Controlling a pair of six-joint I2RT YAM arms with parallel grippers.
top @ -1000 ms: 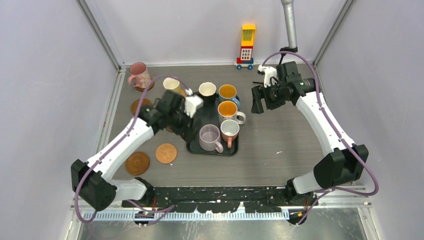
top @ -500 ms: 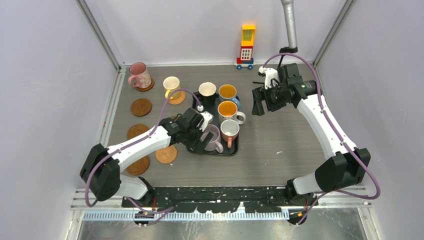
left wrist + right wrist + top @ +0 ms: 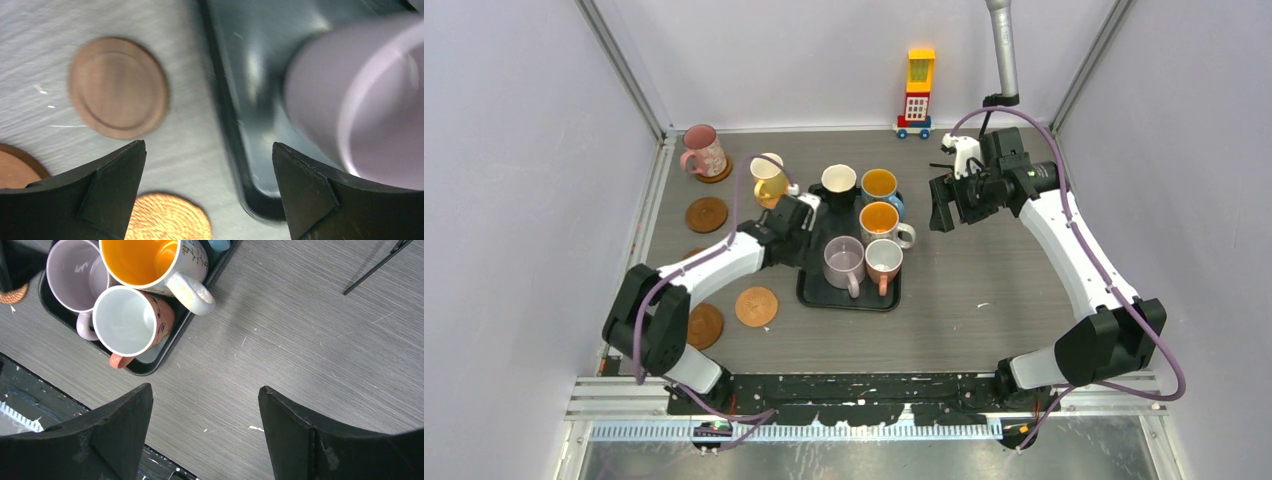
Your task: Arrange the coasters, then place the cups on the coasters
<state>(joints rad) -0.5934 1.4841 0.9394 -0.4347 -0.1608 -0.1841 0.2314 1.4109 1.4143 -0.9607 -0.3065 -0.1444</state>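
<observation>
Five cups stand in the black tray (image 3: pixel 849 297): black (image 3: pixel 838 185), blue (image 3: pixel 880 185), white-patterned (image 3: pixel 881 221), lilac (image 3: pixel 842 262) and salmon (image 3: pixel 884 262). The pink cup (image 3: pixel 702 150) and yellow cup (image 3: pixel 768 176) each sit on a coaster at the back left. Bare coasters lie at the left (image 3: pixel 707 214), (image 3: pixel 756 306), (image 3: pixel 701 326). My left gripper (image 3: pixel 804 238) hangs open over the tray's left edge (image 3: pixel 225 125), beside the lilac cup (image 3: pixel 360 100), with coasters (image 3: pixel 118 87), (image 3: pixel 167 218) below. My right gripper (image 3: pixel 941 205) is open over bare table (image 3: pixel 280 340).
A yellow-red toy block tower (image 3: pixel 917 95) stands at the back wall. Grey walls and metal rails close in the left, back and right sides. A thin black rod juts out over the table to the right of the tray (image 3: pixel 170 345).
My left gripper was above the lilac cup half a second ago and has moved down to the tray's left edge, still open. The right arm has barely moved.
</observation>
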